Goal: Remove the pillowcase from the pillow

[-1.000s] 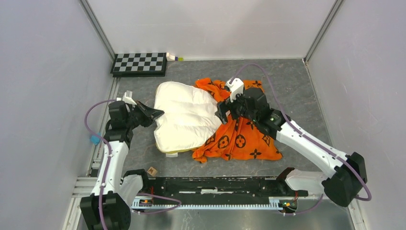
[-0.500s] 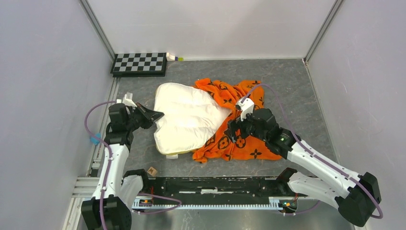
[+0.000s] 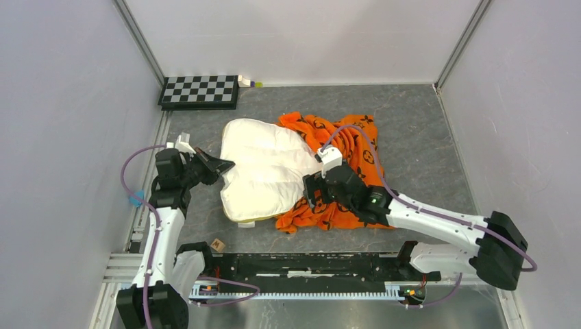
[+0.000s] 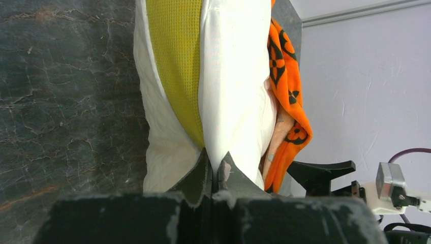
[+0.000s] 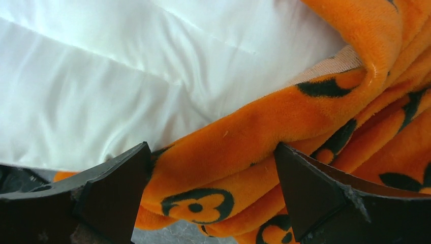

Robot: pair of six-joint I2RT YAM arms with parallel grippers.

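The cream-white pillow (image 3: 264, 168) lies mid-table, its right part still under the orange pillowcase (image 3: 360, 147) with black motifs. My left gripper (image 3: 223, 164) is shut on the pillow's left edge. In the left wrist view (image 4: 217, 165) its jaws pinch the white fabric (image 4: 234, 76) beside the yellow-green band (image 4: 178, 61). My right gripper (image 3: 310, 195) is open at the pillow's near right corner. In the right wrist view (image 5: 211, 152) its jaws straddle a fold of the pillowcase (image 5: 244, 147), with the pillow (image 5: 101, 91) just beyond.
A checkerboard (image 3: 199, 91) and a small white-green object (image 3: 248, 83) lie at the back left. A small wooden cube (image 3: 218, 245) sits near the front rail (image 3: 308, 264). Enclosure walls stand on both sides and behind.
My right gripper has moved from on top of the pillowcase toward the near left, to the pillowcase's edge at the pillow's corner. The left gripper has kept its hold.
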